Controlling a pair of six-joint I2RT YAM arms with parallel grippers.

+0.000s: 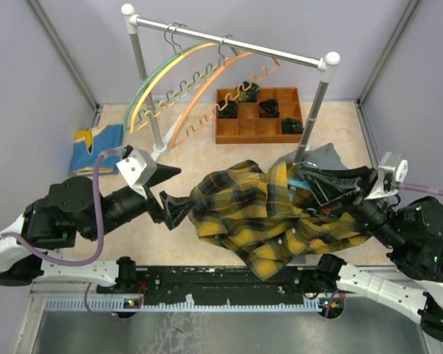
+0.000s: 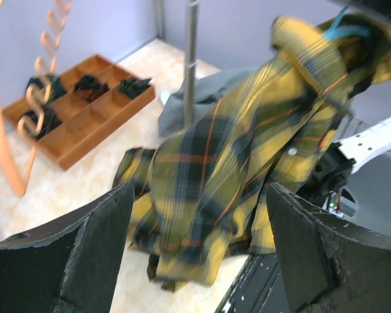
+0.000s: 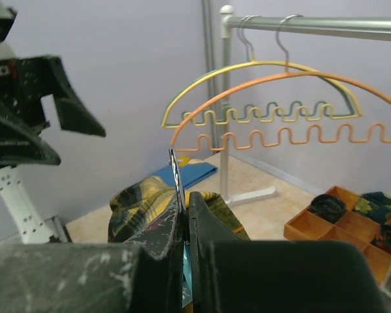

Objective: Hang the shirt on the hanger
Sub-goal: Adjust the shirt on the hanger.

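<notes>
High above the beige table [image 1: 207, 158], left gripper [image 2: 200, 192] spread, empty, just beside large yellow-and-black plaid flannel shirt [image 1: 258, 214]; right gripper [image 3: 184, 202] pinched on thin teal plastic hanger [image 1: 294, 179] half buried in it; dressing underway, next likely a grasp to draw cloth over.

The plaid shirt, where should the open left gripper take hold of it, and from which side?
Probably the bunched fold at the left edge of the shirt, approached from the left, high over the table. That fold faces the open left gripper directly, looks loose, and sits well away from the hanger, which the right gripper pinches at the far end.
</notes>
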